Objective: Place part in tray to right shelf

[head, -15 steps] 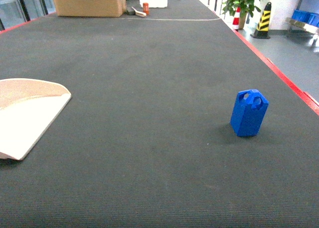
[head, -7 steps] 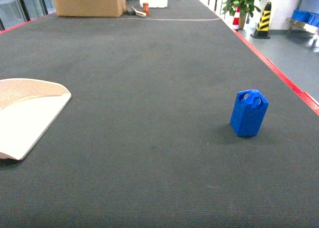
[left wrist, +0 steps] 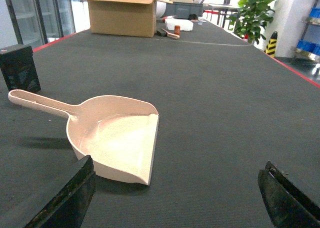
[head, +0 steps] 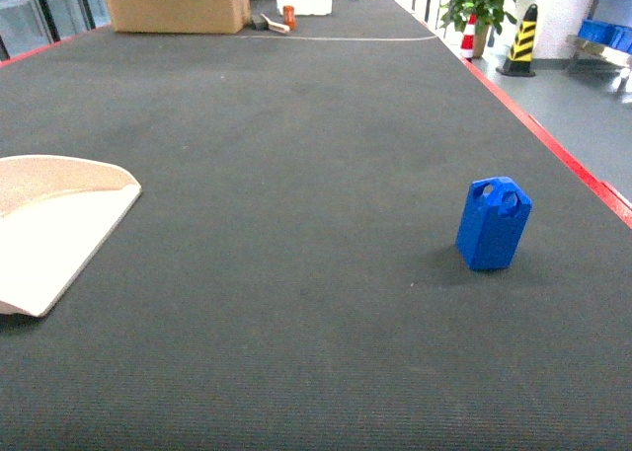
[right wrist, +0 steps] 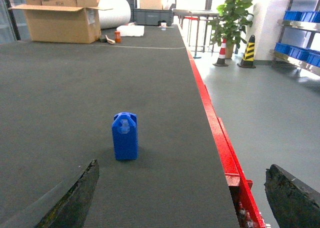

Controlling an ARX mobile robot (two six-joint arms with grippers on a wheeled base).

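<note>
Over on the left, the cream dustpan tray [left wrist: 117,140] lies flat on the dark ribbed mat [head: 296,175]. Its long handle points toward the far left and its open flat lip faces right. In the head view only its right part shows at the left edge [head: 54,224]. A small black box [left wrist: 20,67] stands just beyond the handle end, not touching it as far as I can tell. The left gripper [left wrist: 175,198] hangs above the mat on the near side of the tray. Its two dark fingers [left wrist: 65,198] are spread wide at the bottom corners of the wrist view, with nothing between them.

Further back at the far end of the mat there's a big cardboard box [head: 173,4], with a few small bits beside it that are too small to make out.

The blue block [head: 494,224] stands upright on the mat toward the right side, well apart from the tray, with the two holes at its top. It's near the red edge strip [right wrist: 222,143] but not on it. The right gripper [right wrist: 182,198] sits on the near side of the block, jaws wide apart too, holding nothing, fingers [right wrist: 75,195] clear of the block.

Far right across the grey floor, a steel shelf with blue crates [right wrist: 300,23] is visible, next to a potted plant [right wrist: 230,16] and a striped yellow-black post [right wrist: 248,51].
</note>
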